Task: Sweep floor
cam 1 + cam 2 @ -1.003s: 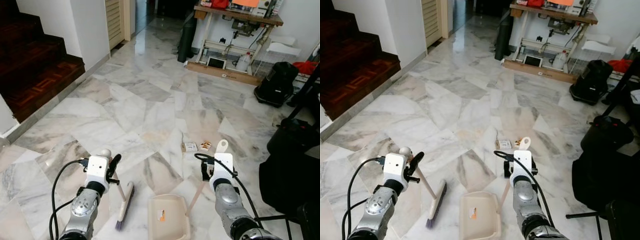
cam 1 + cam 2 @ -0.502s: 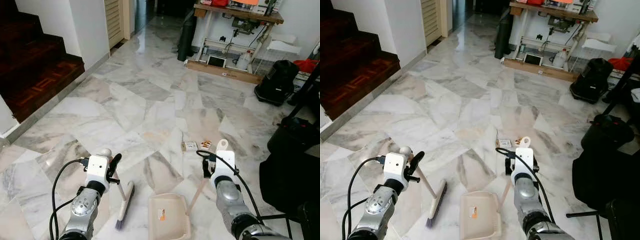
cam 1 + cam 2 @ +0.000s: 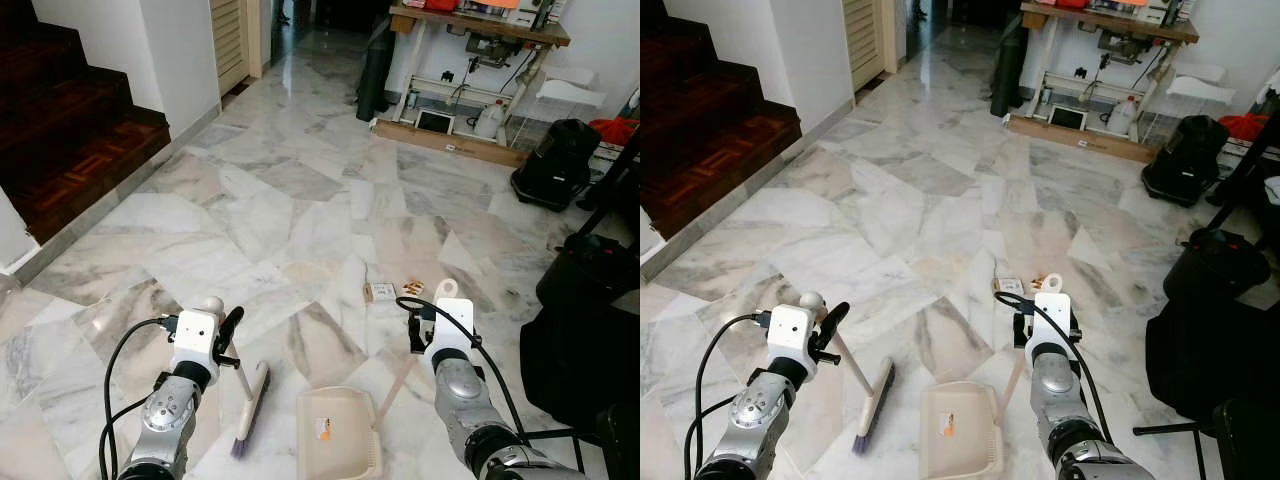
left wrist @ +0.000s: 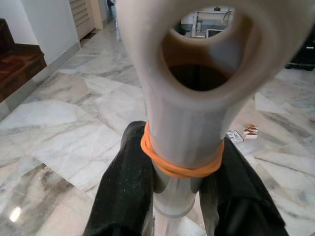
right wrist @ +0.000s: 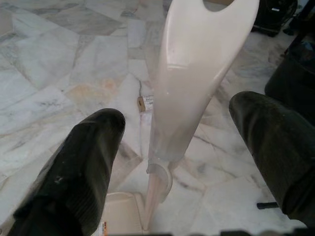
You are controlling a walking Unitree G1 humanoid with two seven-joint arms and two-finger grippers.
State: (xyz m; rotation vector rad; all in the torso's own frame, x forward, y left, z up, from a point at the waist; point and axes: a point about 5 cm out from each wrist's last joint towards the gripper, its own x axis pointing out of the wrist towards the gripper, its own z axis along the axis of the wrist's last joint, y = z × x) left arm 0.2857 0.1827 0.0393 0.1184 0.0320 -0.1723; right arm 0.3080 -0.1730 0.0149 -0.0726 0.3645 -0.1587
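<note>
Marble floor carries litter scraps just ahead of the cream dustpan. The left gripper is clamped on the broom handle; the right gripper straddles the dustpan handle, fingers spread. Advance both tools, brush scraps panward. Black bags crowd the right.

Marble floor lies open through centre frame. Obstructions: stairs upper left, bench upper right, black bags right edge, small litter centre.
</note>
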